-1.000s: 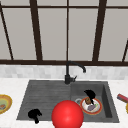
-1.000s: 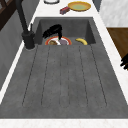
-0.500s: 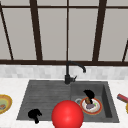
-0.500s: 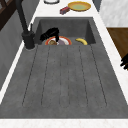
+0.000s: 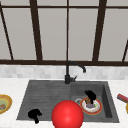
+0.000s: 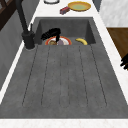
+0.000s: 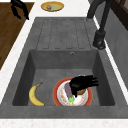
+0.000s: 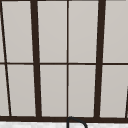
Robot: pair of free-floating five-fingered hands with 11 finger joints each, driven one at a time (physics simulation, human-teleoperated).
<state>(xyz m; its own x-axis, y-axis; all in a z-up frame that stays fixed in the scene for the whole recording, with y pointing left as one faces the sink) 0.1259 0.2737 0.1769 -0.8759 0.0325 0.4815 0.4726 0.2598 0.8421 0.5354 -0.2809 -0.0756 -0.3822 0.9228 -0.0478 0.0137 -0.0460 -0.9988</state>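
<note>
While your right hand (image 7: pixel 81 84) hung over the plate (image 7: pixel 60 90) in the sink basin (image 7: pixel 45 72), its fingers were stretched out nearly straight above the food there, though you could not tell whether they pinched anything. That plate, red-rimmed, lay on the basin floor with a banana (image 7: pixel 34 95) just beside it, apart. Your left hand (image 5: pixel 34 114) floated at the sink's front left edge, fingers loosely bent and holding nothing. You had a red ball (image 5: pixel 67 115) in front, a black faucet (image 5: pixel 68 73) behind, and a yellow dish (image 5: pixel 4 103) on the left counter.
</note>
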